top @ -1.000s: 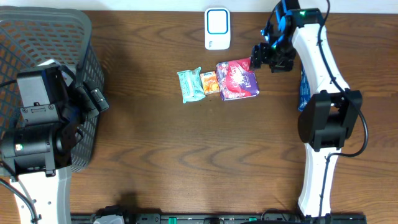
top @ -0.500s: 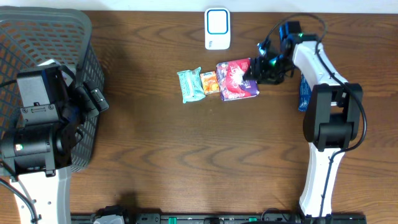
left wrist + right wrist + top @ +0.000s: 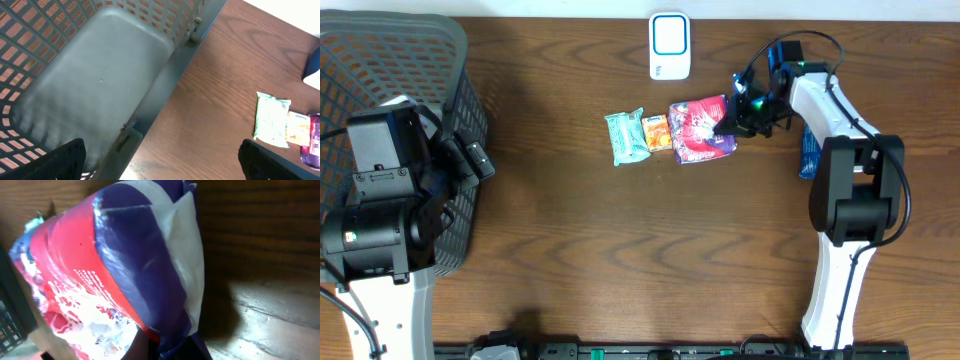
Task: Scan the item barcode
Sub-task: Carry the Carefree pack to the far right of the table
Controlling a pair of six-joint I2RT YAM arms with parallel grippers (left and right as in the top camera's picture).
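Looking down from overhead, I see the brown wooden table (image 3: 570, 240) filling the frame, and I take the white scanner (image 3: 669, 45) at its far edge as my marker. The grey mesh basket (image 3: 460, 90) sits well apart from the scanner, at the far corner on the left arm's side. The left arm (image 3: 380, 220) rests beside that basket, far from the scanner. In its wrist view the left gripper (image 3: 165, 162) hangs over the basket's edge with its fingers (image 3: 60, 160) spread wide and nothing between them.

The right arm (image 3: 845, 190) reaches in from the other side, ending near the scanner and a little nearer to me than it. The right gripper (image 3: 732, 118) is pressed together, pinching the edge of the purple-and-red packet (image 3: 698, 128). That packet lies on the wood just on my side of the scanner, and its film fills the right wrist view. A blue item (image 3: 808, 150) lies partly hidden behind the right arm, farther from the scanner than the packet.

A teal packet (image 3: 626, 136) lies near the scanner, offset toward the basket. A small orange packet (image 3: 657, 132) sits between the teal packet and the purple-and-red one, touching both.
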